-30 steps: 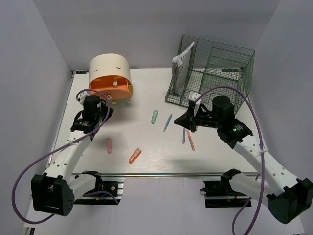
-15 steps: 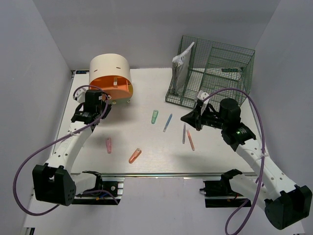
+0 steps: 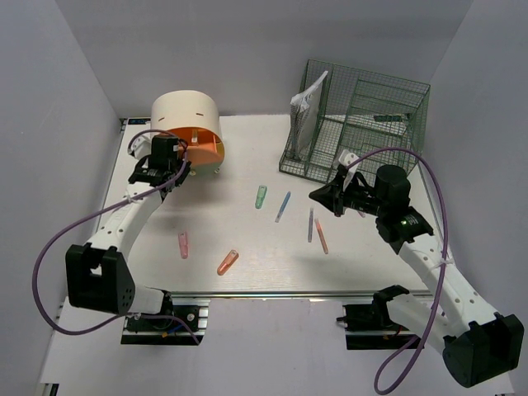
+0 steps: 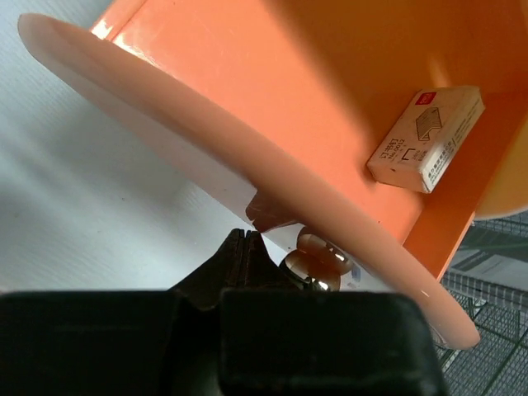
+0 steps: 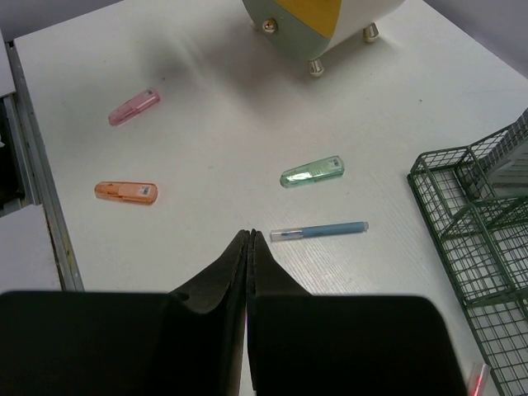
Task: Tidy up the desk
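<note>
White desk spreads under both my arms, its metal rail running along the near edge just in front of my bases. My left gripper is clenched with nothing between its fingers, and its tip sits right at the lower front of the round drawer box at the far left of the desk. From my left wrist I see the box's orange drawer standing open above the tip, a small cardboard packet lying inside it, and a shiny metal foot just beyond my fingertips. My right gripper is also clenched and empty, hanging above the right middle of the desk near the green wire rack, which stands at the far right with papers upright in its left compartment. Loose things lie scattered in the middle of the desk: a green capped piece beside a blue pen, a greyish pen just beside a pink pen, and nearer the rail a pink case and an orange case, each apart from the others.
</note>
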You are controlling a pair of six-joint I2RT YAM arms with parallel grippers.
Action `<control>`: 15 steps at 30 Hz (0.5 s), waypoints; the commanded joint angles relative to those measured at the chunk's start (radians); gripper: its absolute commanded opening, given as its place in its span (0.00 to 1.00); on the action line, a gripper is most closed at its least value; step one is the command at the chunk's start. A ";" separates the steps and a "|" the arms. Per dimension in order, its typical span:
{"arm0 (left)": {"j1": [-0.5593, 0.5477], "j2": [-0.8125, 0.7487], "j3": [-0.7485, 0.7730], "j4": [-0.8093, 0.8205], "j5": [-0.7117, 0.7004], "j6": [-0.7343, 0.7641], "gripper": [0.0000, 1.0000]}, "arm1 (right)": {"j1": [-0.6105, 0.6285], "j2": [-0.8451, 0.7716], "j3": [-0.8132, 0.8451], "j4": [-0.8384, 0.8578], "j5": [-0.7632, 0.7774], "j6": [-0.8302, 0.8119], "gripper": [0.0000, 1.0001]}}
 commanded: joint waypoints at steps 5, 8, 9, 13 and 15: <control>0.014 0.072 0.120 0.039 -0.050 0.000 0.17 | -0.024 -0.010 -0.004 0.035 -0.031 -0.027 0.00; 0.023 0.109 0.156 0.040 -0.042 -0.001 0.27 | -0.027 -0.007 -0.004 0.035 -0.038 -0.033 0.00; 0.023 0.118 0.167 0.033 -0.039 -0.001 0.28 | -0.027 -0.007 -0.004 0.035 -0.038 -0.036 0.00; 0.033 0.164 0.203 0.031 -0.033 -0.003 0.36 | -0.038 -0.004 -0.004 0.035 -0.041 -0.040 0.00; 0.043 0.178 0.222 0.025 -0.030 -0.003 0.41 | -0.040 -0.004 -0.004 0.035 -0.041 -0.042 0.00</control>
